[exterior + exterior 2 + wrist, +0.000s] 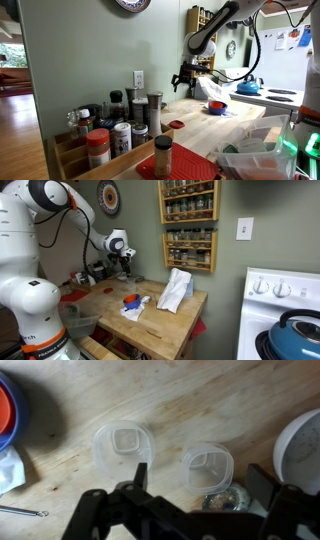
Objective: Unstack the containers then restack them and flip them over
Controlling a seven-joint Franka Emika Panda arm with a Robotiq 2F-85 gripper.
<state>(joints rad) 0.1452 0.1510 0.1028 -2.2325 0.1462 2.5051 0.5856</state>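
- Gripper [200, 488] is open, jaws wide apart, nothing held. In both exterior views it hangs above the table [235, 122] without touching it.
- Two clear containers sit apart on the wood, unstacked: left container [122, 448] and right container [207, 468]. A strip of bare table lies between them, no contact.
- Key relation: in the wrist view the right container lies in line with the gap between the jaws, just far of the fingertips. The left container lies off to the left, far-left of the left finger [135, 482].
- Both are rounded squares with no clear long axis, so jaw angle matters little. Cannot tell whether they sit mouth up or mouth down.
- Judgement: unstacking looks done; restack and flip not yet done.
- Judgement: the right container is the nearer pick. That calls for a drop straight down with a slight push far, jaws straddling its walls.
- Risk, as a guess: thin, light plastic may flex or skid when pinched.
- A small shiny thing [226, 502] lies just near of the right container; contact unclear. Blue bowl [6, 410] at the left edge, well apart.
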